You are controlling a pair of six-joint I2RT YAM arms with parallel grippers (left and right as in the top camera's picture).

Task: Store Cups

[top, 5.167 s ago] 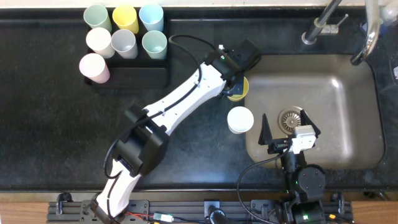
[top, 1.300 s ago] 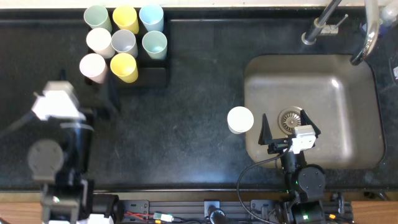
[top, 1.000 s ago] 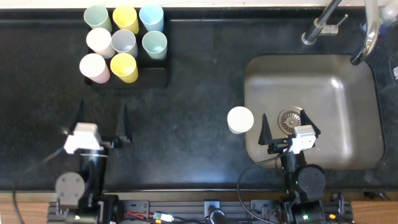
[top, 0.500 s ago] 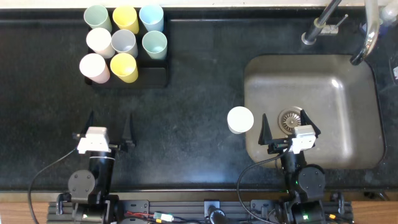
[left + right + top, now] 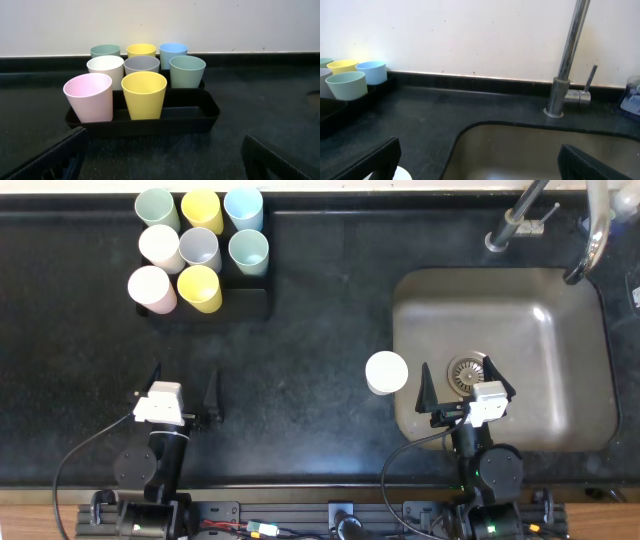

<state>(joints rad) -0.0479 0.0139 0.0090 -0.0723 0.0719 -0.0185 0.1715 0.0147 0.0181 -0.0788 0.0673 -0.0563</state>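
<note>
1. Standing in a black rectangular plastic tray (image 5: 200, 117) at the far left of the dark speckled tabletop (image 5: 310, 360) are eight cups in three rows.
2. Back row: pale green plastic cup (image 5: 105, 51), yellow plastic cup (image 5: 141, 50), blue plastic cup (image 5: 173, 50). Middle row: white plastic cup (image 5: 105, 67), grey plastic cup (image 5: 141, 65), sage green plastic cup (image 5: 187, 70). Front row: pink plastic cup (image 5: 90, 97), second yellow plastic cup (image 5: 144, 95).
3. A lone white plastic cup (image 5: 386, 372) stands on the tabletop just beside the left rim of the stainless steel sink (image 5: 540, 320).
4. The left end effector (image 5: 182, 388), fingers spread wide and empty, faces the tray, well apart from it.
5. The right end effector (image 5: 460, 380), equally wide open and empty, sits over the sink's near side.
</note>
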